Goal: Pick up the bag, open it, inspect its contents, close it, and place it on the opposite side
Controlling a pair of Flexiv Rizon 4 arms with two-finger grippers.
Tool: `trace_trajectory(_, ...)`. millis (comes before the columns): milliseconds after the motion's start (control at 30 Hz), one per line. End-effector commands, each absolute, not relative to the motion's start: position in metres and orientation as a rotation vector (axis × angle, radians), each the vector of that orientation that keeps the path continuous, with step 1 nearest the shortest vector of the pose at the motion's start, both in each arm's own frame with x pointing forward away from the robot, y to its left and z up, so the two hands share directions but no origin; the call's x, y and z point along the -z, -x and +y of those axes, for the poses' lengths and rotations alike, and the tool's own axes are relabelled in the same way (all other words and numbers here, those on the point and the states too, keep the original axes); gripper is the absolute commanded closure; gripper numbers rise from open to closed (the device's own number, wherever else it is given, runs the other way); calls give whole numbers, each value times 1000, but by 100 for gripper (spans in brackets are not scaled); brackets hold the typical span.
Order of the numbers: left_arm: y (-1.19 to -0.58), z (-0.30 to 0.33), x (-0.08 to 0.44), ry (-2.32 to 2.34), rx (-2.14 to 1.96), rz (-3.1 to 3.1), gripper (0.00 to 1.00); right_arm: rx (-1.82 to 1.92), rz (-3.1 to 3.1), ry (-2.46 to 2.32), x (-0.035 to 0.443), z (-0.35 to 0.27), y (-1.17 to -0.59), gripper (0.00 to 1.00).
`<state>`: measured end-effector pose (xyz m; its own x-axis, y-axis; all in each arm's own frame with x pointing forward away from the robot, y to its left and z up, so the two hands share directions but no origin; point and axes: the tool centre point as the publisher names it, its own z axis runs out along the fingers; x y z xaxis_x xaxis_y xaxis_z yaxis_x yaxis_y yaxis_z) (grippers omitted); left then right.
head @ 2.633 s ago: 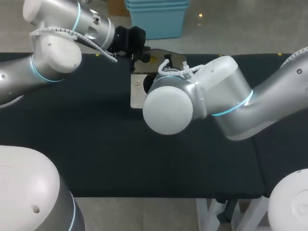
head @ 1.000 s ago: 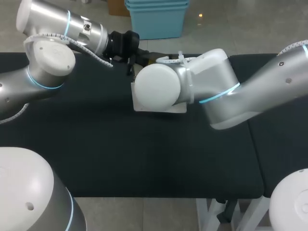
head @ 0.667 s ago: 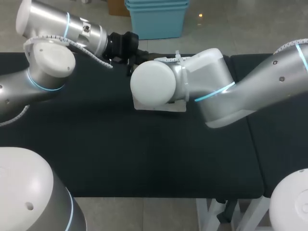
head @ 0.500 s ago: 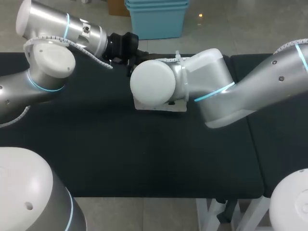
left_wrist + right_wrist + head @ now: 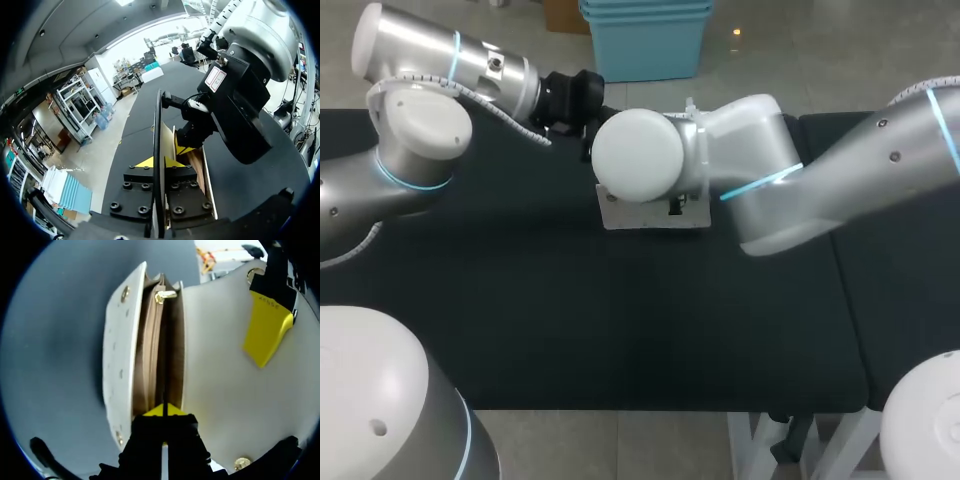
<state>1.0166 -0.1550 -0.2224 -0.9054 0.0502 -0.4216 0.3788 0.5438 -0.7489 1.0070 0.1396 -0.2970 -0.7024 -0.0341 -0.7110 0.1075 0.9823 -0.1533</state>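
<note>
1. White rectangular bag (image 5: pixel 635 215), one: lies at the far middle of the black table (image 5: pixel 520 320), flap thrown open, largely covered by the right arm (image 5: pixel 770 180).
2. Bag contents: tan lining in narrow compartments, with one gold zip pull (image 5: pixel 165 295) at the far end. Anything deeper is hidden.
3. Gold studs (image 5: pixel 241 462): two counted on the flap.
4. Left gripper (image 5: pixel 161 161), one: clamped on the flap's edge, a finger on each side.
5. Right gripper (image 5: pixel 164 412), one: yellow tips pressed together at the bag's mouth.
</note>
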Motion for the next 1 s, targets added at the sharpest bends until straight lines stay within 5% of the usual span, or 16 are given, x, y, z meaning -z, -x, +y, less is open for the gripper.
trace_trajectory(33, -1018, -154, 222, -354, 1319, 2425, 100, 241, 2365, -55, 303, 139, -1014, 100)
trace_trajectory(567, -1019, -153, 228, -362, 1348, 2414, 100, 244, 2477, -65, 329, 124, -994, 100)
trace_trajectory(600, -1019, -153, 228, -361, 1350, 2413, 100, 243, 2481, -66, 330, 124, -994, 93)
trace_trajectory(667, -1019, -153, 229, -359, 1356, 2412, 100, 240, 2489, -70, 332, 125, -993, 52)
trace_trajectory(700, -1019, -153, 229, -358, 1356, 2412, 100, 241, 2490, -70, 332, 125, -993, 5)
trace_trajectory(1000, -1019, -151, 227, -359, 1362, 2412, 100, 247, 2495, -109, 335, 125, -996, 0)
